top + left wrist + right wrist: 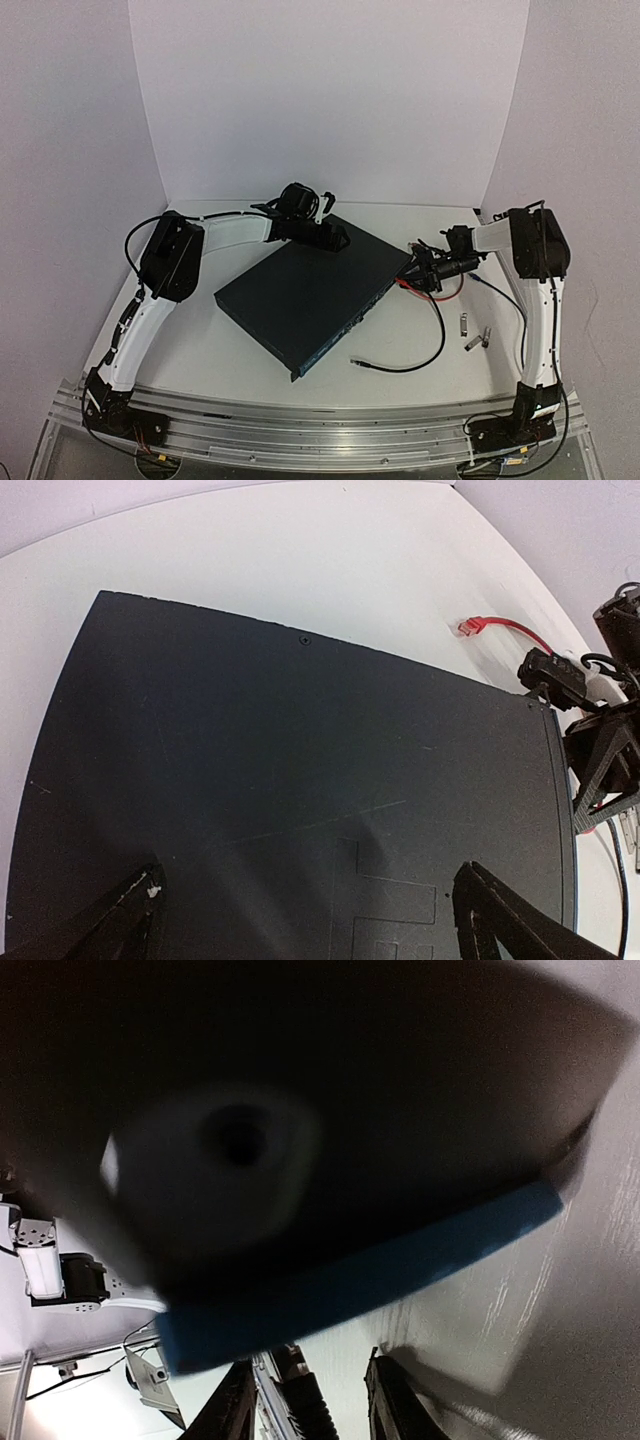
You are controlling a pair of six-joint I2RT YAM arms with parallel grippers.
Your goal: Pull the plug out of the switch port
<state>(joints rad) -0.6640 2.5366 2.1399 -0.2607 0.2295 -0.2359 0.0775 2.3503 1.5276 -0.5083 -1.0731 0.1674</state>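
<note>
The desk is carrying the switch flat and askew at its middle, a box probably heavy and rigid enough to stay put. The left jaws are hovering wide open over its lid, holding nothing. The right jaws are standing part-closed at the socket face's far corner; I cannot tell whether they are gripping anything. A limp red cable is trailing there. The seated plug is hidden and likely wants pinching by its stiff body.

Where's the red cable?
In the top view, the red cable lies on the right side of the table, by the right corner of the switch, with a black cable looping beside it.
</note>
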